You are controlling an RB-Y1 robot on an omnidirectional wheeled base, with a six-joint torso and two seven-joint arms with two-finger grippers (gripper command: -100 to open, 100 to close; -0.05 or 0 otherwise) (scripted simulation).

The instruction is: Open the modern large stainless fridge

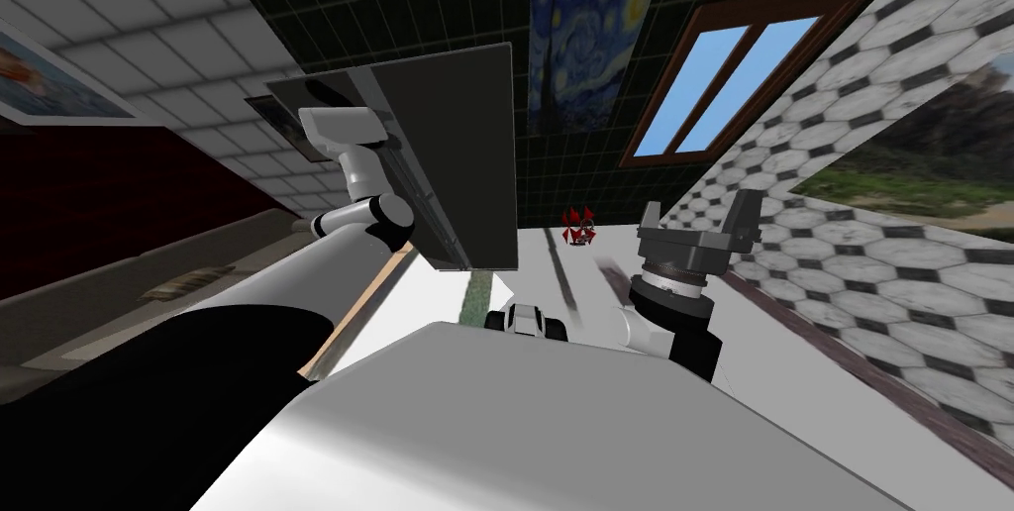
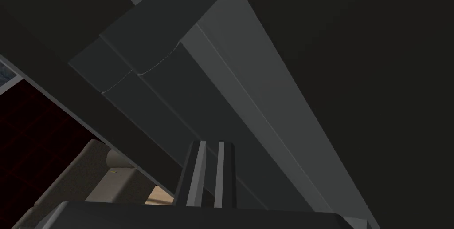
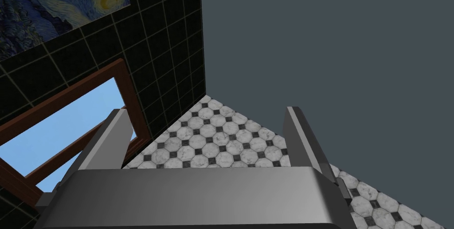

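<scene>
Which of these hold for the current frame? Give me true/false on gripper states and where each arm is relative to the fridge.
1. The right gripper has its fingers wide apart. True.
2. The left gripper is wide open. False: its two fingers stand close together, shut.
3. The left gripper is up at the dark grey fridge door, by its long handle. True.
4. The right gripper grips the handle. False: it holds nothing and is off to the side, away from the door.
</scene>
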